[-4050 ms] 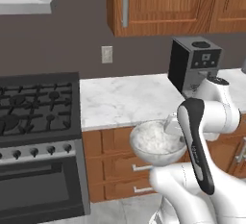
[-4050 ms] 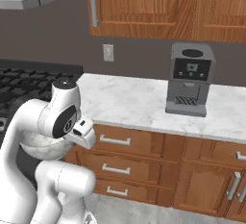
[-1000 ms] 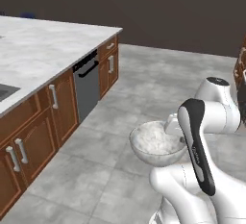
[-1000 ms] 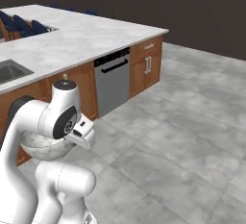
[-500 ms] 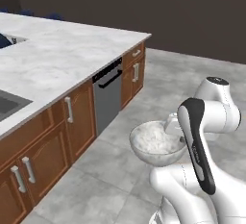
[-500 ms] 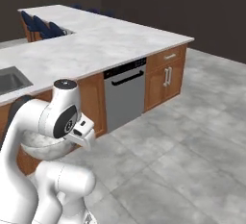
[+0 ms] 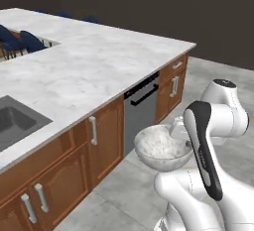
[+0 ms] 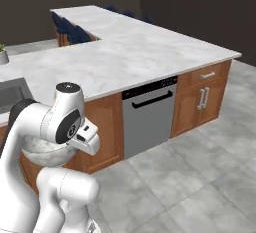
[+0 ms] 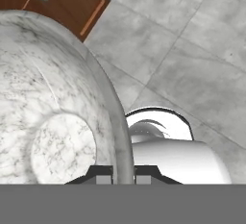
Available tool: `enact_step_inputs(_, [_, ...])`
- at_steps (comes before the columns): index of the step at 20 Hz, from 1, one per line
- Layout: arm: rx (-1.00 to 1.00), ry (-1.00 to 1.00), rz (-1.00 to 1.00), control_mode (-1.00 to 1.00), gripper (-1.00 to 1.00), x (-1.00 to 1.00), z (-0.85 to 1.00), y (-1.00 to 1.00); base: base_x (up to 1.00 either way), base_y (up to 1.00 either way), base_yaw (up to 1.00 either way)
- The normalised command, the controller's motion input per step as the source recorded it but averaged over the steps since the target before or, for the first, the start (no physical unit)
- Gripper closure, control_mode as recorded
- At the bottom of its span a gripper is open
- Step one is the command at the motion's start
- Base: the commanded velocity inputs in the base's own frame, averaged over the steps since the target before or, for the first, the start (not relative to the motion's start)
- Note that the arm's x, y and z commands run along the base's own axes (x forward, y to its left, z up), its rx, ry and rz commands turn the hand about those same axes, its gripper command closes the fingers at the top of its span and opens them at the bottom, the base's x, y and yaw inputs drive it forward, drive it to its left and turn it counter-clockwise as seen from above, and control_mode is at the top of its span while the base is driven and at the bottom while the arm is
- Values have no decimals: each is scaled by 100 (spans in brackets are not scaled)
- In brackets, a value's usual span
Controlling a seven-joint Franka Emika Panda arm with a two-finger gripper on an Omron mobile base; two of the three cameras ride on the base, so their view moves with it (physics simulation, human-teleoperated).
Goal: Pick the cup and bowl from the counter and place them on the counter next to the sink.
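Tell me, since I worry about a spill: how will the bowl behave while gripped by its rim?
The bowl looks rigid and glossy, so it may slip. The gripper pinches one wall only, so it could tilt. It probably won't flex.

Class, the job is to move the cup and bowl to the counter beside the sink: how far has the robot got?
Done: the bowl is off the counter. In hand: the gripper is shut on the bowl's rim, carrying it above the floor in front of the cabinets. Left: set it on the counter next to the sink. The cup cannot be seen, so its state is unknown.
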Motion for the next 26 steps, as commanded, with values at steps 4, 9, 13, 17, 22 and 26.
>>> enact_step_inputs(4, [0, 0, 0, 100, 100, 0, 0, 0, 100, 0, 36])
enact_step_inputs(9, [0, 0, 0, 100, 100, 0, 0, 0, 99, -2, 39])
enact_step_inputs(13, [0, 0, 0, 100, 100, 0, 0, 0, 91, -2, 41])
enact_step_inputs(17, [0, 0, 0, 100, 100, 0, 0, 0, 81, -20, 42])
enact_step_inputs(22, [0, 0, 0, 100, 100, 0, 0, 0, 66, -36, 42])
enact_step_inputs(26, [0, 0, 0, 100, 100, 0, 0, 0, 56, -43, 37])
